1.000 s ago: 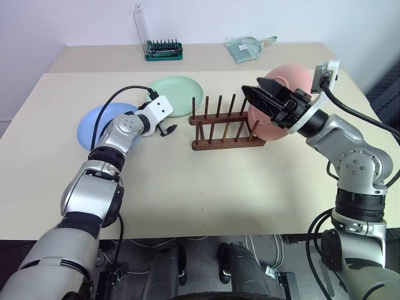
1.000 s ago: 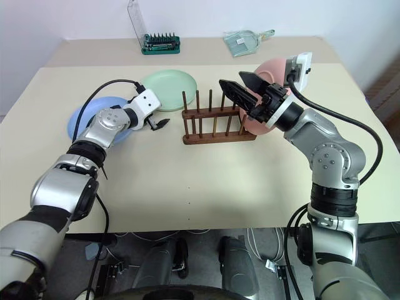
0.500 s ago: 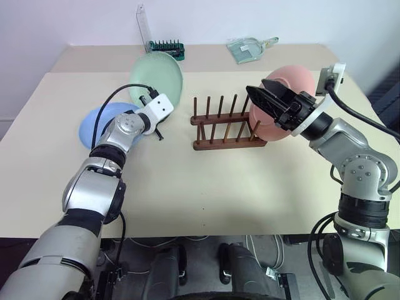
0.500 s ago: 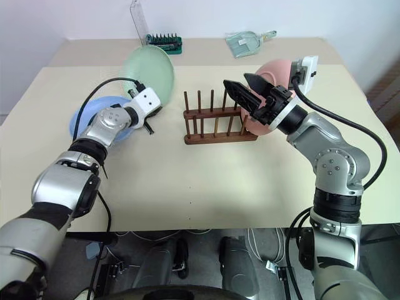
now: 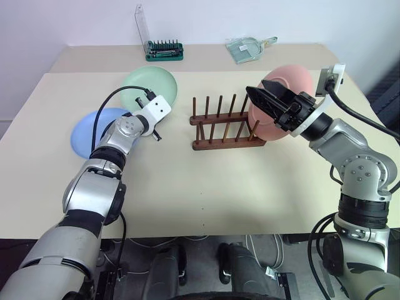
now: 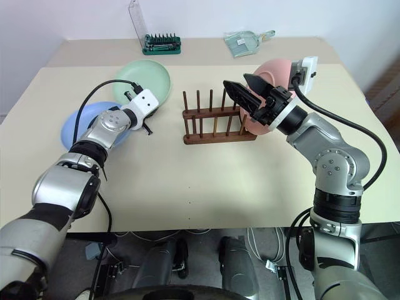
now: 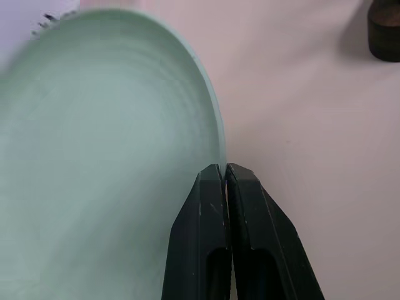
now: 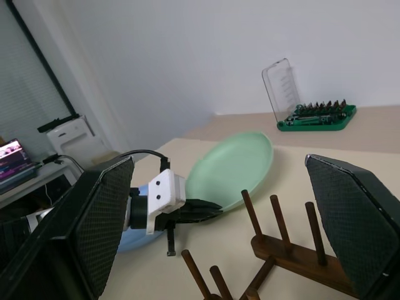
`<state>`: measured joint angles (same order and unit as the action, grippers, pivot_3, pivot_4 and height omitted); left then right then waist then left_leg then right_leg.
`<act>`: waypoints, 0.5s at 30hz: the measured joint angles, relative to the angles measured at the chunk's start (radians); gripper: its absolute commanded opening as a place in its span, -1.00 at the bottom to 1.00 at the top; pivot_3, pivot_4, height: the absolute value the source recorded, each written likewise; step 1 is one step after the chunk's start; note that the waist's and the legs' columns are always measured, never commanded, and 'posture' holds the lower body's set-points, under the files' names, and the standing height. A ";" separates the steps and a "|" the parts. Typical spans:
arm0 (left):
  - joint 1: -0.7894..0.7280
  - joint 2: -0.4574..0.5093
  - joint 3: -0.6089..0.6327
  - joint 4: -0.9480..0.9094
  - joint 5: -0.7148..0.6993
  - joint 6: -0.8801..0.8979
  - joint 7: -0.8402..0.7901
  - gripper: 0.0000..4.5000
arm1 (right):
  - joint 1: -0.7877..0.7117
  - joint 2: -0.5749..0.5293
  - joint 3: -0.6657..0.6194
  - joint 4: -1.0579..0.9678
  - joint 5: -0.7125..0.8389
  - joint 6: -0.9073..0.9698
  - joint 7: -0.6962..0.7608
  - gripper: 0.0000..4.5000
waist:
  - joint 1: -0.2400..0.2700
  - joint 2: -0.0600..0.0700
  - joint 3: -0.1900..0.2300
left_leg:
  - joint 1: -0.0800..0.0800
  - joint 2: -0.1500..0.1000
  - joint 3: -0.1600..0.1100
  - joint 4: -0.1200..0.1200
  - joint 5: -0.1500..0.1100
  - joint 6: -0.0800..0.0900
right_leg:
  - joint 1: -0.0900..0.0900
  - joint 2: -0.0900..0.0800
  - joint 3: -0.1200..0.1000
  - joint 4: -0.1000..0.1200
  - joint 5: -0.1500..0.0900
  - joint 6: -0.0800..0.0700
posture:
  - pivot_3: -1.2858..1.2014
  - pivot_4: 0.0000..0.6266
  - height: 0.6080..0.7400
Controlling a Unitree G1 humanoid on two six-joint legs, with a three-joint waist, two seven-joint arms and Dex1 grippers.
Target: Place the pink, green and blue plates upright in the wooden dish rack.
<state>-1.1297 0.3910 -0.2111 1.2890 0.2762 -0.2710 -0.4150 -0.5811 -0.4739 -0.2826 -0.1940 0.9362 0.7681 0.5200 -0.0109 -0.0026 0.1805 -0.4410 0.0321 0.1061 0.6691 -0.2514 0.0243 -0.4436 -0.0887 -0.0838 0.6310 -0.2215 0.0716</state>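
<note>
The left pincer (image 7: pixel 225 170) has its two black fingers (image 7: pixel 203 231) pressed together on the rim of the green plate (image 7: pixel 106 162), which stands tilted above the pale counter (image 7: pixel 306 112).

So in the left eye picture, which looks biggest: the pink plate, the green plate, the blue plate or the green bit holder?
1. Pink plate, though standing up.
2. Green plate and blue plate look about alike; both tilted or partly hidden, so no ranking.
3. Green bit holder, smallest, though farthest away.

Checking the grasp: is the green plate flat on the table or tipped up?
Tipped up. The green plate is tilted off the table, its near edge pinched in the shut left gripper.
</note>
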 measured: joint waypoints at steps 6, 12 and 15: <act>-0.008 0.002 0.013 -0.038 -0.002 -0.024 0.051 -0.98 | 0.000 0.000 0.000 0.003 -0.002 -0.005 0.012 1.00 | 0.001 0.000 0.000 | 0.000 0.000 0.000 0.000 0.000 0.000 | 0.000 0.000 0.000 0.000 0.000 0.000 | 0.03 -0.52 1.00; -0.027 0.005 0.046 -0.102 -0.015 -0.041 0.060 -0.98 | 0.000 0.001 0.001 0.003 -0.003 -0.009 0.017 1.00 | 0.001 0.000 0.000 | 0.000 0.000 0.000 0.000 0.000 0.000 | 0.000 0.000 0.000 0.000 0.000 0.000 | 0.03 -0.52 1.00; -0.028 0.007 0.074 -0.153 -0.041 -0.041 0.058 -0.98 | 0.005 0.001 0.001 0.003 -0.003 -0.009 0.017 1.00 | 0.001 0.000 0.000 | 0.000 0.000 0.000 0.000 0.000 0.000 | 0.000 0.000 0.000 0.000 0.000 0.001 | 0.03 -0.52 1.00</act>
<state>-1.1581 0.3982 -0.1366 1.1362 0.2356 -0.3121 -0.3572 -0.5758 -0.4732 -0.2817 -0.1908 0.9334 0.7586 0.5370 -0.0101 -0.0026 0.1805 -0.4414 0.0320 0.1062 0.6695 -0.2514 0.0242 -0.4436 -0.0887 -0.0838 0.6312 -0.2211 0.0721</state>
